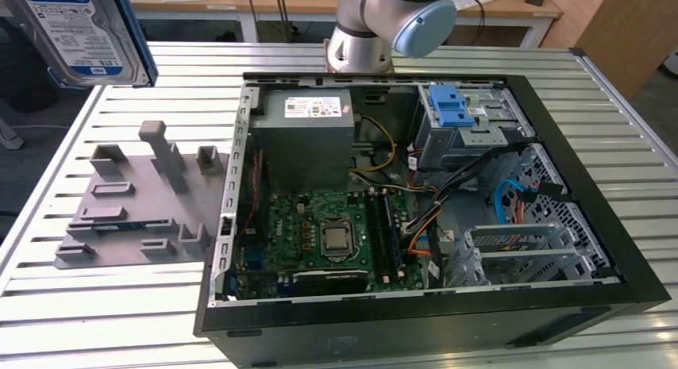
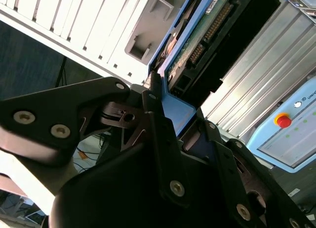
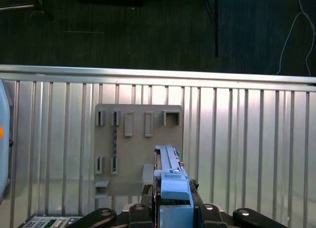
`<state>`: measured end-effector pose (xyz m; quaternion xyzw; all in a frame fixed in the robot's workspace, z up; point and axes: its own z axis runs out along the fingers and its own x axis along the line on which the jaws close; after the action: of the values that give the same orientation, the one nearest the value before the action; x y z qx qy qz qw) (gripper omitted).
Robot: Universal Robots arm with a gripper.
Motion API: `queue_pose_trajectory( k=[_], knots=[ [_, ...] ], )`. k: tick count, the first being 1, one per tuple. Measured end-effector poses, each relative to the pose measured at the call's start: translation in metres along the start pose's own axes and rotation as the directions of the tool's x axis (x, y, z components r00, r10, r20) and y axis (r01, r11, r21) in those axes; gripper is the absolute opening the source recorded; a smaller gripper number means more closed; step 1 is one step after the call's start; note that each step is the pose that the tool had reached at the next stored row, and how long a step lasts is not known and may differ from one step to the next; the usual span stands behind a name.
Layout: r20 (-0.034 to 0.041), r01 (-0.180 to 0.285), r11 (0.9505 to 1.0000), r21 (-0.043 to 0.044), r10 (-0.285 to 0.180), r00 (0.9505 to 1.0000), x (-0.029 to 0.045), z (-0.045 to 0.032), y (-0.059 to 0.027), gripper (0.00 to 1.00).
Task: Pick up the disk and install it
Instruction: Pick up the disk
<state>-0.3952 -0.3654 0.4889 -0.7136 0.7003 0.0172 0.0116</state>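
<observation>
The disk [image 1: 79, 32], a silver drive with a blue-and-white label and a blue frame, hangs high above the slatted table at the exterior view's upper left. In the second wrist view my gripper [image 2: 163, 114] is shut on the disk's [image 2: 207, 35] blue frame, and the drive's green circuit-board side shows beyond the fingers. The first wrist view has the disk [image 3: 170, 171] edge-on, clamped in my gripper [image 3: 173, 206], above the grey fixture plate.
A grey fixture plate [image 1: 138, 198] with upright slots lies on the table below the disk. The open computer case [image 1: 593, 250] fills the exterior view's right, with a grey power supply [image 1: 307, 139] and a silver drive cage with a blue latch [image 1: 466, 115]. The arm's base [image 1: 371, 28] stands behind it.
</observation>
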Motion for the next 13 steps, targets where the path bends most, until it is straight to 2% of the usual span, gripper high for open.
queue_pose_trajectory(
  k=[13],
  knots=[
    [0.0,0.0,1.0,-0.0009,0.0,1.0,0.0006,-0.0001,-0.01,0.36]
  ],
)
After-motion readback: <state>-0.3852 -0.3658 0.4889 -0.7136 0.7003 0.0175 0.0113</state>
